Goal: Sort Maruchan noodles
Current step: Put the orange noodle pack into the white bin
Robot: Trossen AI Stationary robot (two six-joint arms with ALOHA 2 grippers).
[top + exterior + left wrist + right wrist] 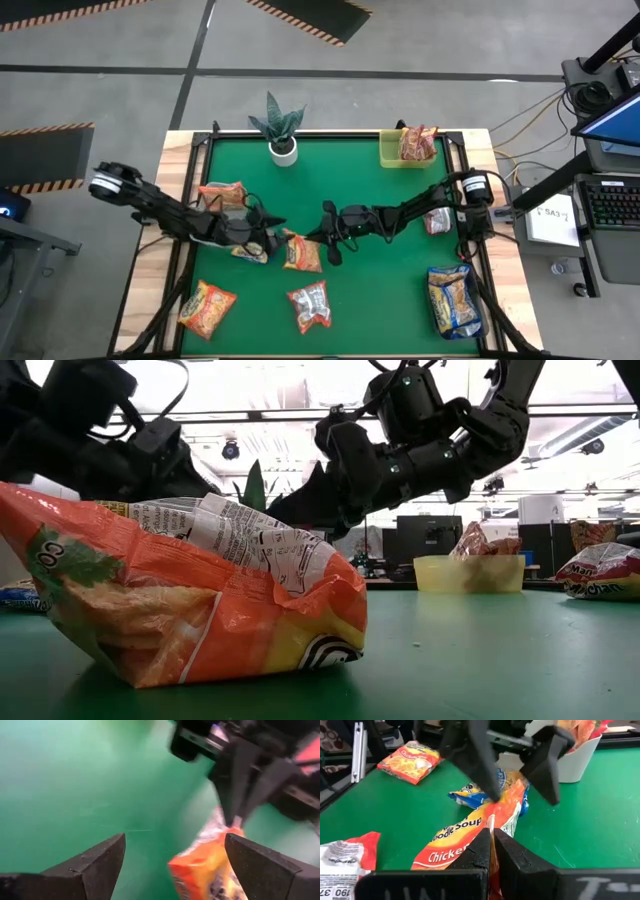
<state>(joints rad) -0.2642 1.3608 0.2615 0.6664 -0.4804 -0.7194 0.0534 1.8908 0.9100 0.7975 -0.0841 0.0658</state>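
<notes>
One crinkly orange packet (pixel 470 837), right fingers (pixel 492 851) pinching

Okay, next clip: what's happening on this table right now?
A handover mid-table. The right end effector is shut on the edge of an orange packet, while the left end effector is open around it, not gripping. Other packets lie scattered on the green mat, and some sit in the yellow tray.
</notes>
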